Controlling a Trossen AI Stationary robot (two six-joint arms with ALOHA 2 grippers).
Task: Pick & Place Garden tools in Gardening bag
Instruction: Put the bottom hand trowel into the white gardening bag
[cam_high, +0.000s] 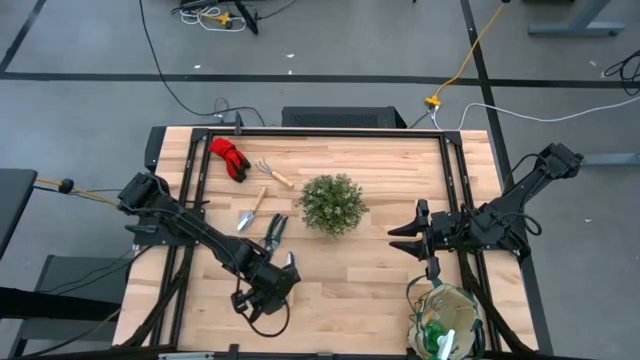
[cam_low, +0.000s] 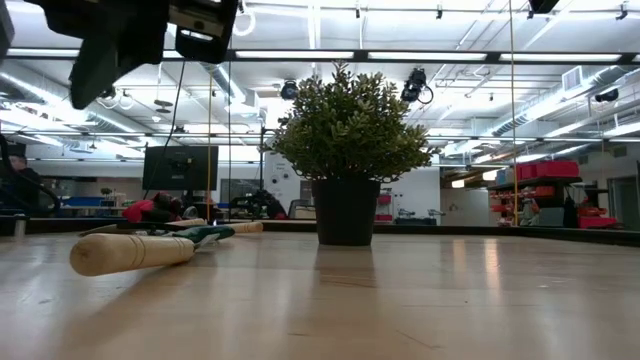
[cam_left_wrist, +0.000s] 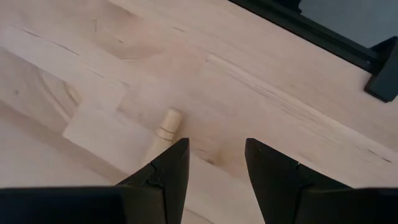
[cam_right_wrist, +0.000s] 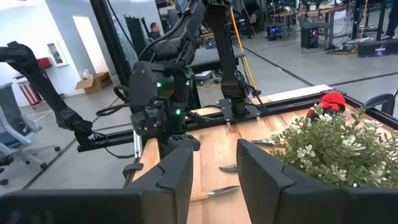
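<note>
The gardening bag (cam_high: 446, 322) sits at the table's (cam_high: 370, 280) near right corner, a green and white item showing inside it, while the left gripper (cam_high: 285, 272) hovers low over bare wood at the near left with its fingers (cam_left_wrist: 168, 171) apart and nothing between them. Farther in, the right gripper (cam_high: 408, 234) hangs with its fingers (cam_right_wrist: 177, 168) parted and empty, beside the potted plant (cam_high: 332, 204). Left of the plant lie the pruning shears (cam_high: 275, 230) and a trowel (cam_high: 251, 211), and beyond them a small rake (cam_high: 272, 172) and the red gloves (cam_high: 229, 156).

red gloves (cam_high: 229, 156), trowel (cam_high: 250, 211), bag (cam_high: 446, 320) at table edge
</note>
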